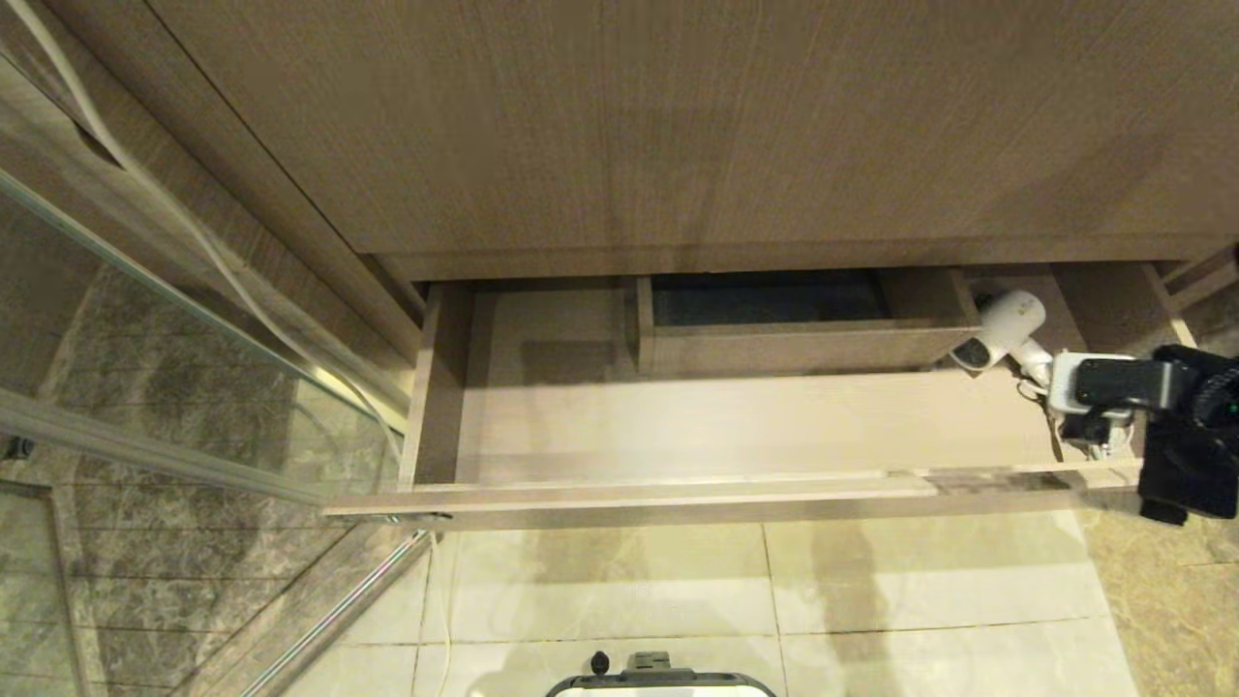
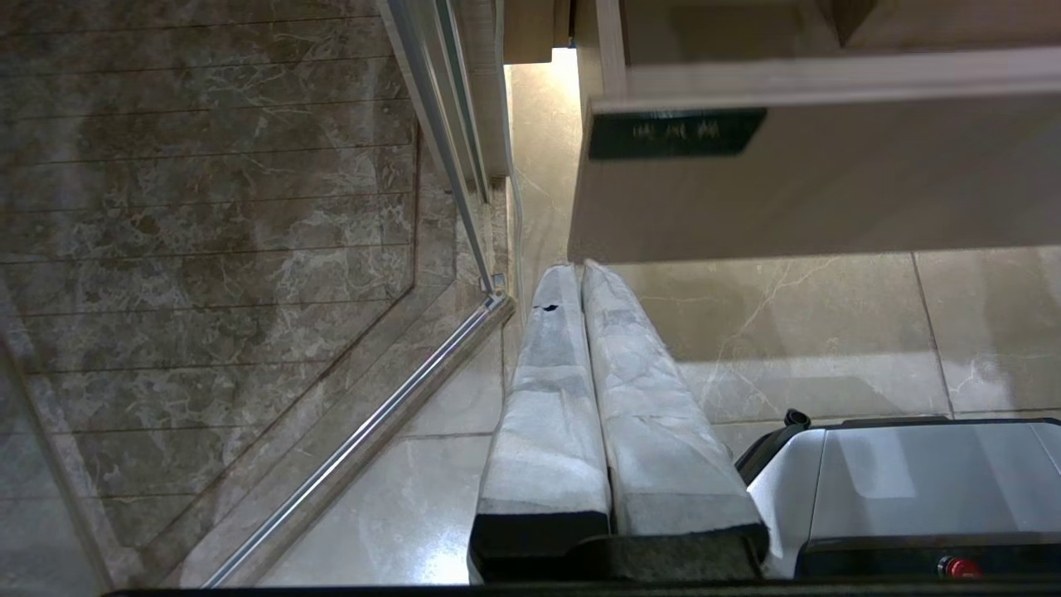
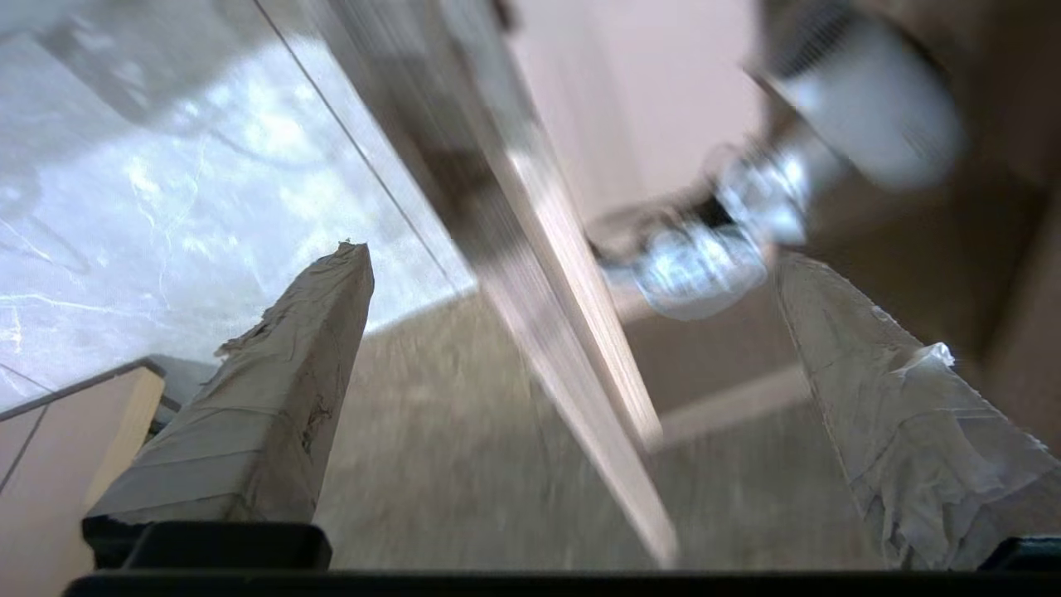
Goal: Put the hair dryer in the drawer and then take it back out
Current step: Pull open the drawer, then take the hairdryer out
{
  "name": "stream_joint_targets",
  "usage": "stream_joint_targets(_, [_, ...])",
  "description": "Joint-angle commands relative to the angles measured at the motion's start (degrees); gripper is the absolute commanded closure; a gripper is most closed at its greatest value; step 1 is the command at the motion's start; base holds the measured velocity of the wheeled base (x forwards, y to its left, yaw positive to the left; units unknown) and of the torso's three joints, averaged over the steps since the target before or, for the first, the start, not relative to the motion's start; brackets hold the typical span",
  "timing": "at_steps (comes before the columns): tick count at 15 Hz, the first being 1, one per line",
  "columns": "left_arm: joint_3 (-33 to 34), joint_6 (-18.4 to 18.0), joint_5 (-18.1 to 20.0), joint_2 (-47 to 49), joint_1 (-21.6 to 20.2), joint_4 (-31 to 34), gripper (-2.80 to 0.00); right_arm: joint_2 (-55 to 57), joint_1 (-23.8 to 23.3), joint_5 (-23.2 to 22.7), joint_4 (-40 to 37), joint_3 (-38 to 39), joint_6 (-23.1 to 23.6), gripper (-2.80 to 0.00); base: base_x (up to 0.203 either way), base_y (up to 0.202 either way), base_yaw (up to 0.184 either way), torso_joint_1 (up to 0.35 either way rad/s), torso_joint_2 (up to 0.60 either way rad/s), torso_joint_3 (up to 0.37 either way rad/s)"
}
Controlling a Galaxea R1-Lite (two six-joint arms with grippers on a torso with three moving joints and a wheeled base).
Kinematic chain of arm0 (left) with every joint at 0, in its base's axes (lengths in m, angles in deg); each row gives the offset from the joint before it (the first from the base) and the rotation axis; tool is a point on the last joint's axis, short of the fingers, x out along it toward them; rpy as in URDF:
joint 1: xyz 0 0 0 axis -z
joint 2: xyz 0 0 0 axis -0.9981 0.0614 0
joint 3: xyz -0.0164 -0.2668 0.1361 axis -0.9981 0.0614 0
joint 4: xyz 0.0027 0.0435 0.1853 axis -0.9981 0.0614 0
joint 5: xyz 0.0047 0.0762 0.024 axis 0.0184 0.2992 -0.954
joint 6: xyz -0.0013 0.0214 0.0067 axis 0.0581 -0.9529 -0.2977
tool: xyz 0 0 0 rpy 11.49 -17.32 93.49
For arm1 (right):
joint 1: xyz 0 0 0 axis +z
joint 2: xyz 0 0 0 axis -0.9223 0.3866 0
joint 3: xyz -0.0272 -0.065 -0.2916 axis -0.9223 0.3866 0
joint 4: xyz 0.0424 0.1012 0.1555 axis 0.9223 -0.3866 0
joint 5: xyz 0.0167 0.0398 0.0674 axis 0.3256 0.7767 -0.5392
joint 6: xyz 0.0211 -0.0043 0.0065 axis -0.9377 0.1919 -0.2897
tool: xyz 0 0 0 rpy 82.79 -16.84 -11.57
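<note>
The dryer (image 1: 1002, 329) lies in the drawer (image 1: 736, 484), at its right end, head toward the back right corner beside the boxed cut-out (image 1: 774, 310) and handle pointing toward the front. Its cord trails near the drawer's right side. So the first half of the task looks done: the dryer is inside and nothing grips it.

The right gripper (image 3: 572, 282) hangs at the drawer's front right corner, just beside the dryer's handle. In the right wrist view its taped fingers (image 3: 282, 398) stand wide apart with the drawer's front edge running between them and the dryer beyond, free of both pads. The left gripper (image 2: 580, 274) is parked low in front of the drawer's left end, over the floor (image 2: 829, 332), its two fingers pressed together on nothing.

The step in hand seems to be the turn from putting in to taking out. The next move calls for closing the spread fingers on the front edge, with the dryer left lying in the drawer.

A small dark label (image 2: 675, 133) sits on the drawer front near its left end; it bears pale characters too blurred to read. No brand shows on the dryer.
</note>
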Motion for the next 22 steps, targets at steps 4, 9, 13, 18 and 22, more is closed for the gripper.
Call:
stream_joint_targets(4, [0.01,0.00,-0.01,0.06,-0.01,0.00,0.00,-17.80,-11.51,0.67,-0.77,6.58,0.25,0.00,0.000,0.000,0.000,0.000,0.00,0.000])
stream_joint_targets(9, [0.01,0.00,-0.01,0.06,0.04,0.00,0.00,-8.45,-24.93,1.93,4.71,4.77,-4.14,0.00,0.000,0.000,0.000,0.000,0.00,0.000])
stream_joint_targets(13, [0.01,-0.05,-0.01,-0.02,-0.01,0.00,0.00,-0.62,-28.45,3.55,5.22,3.22,-6.31,0.00,0.000,0.000,0.000,0.000,0.00,0.000])
stream_joint_targets(18, [0.01,0.00,-0.01,-0.01,-0.02,0.00,0.00,10.94,-32.95,7.91,3.16,3.69,-6.64,0.00,0.000,0.000,0.000,0.000,0.00,0.000])
stream_joint_targets(22, [0.01,0.00,-0.01,0.06,0.06,0.00,0.00,18.13,-33.25,10.30,3.80,1.52,-8.24,0.00,0.000,0.000,0.000,0.000,0.00,0.000])
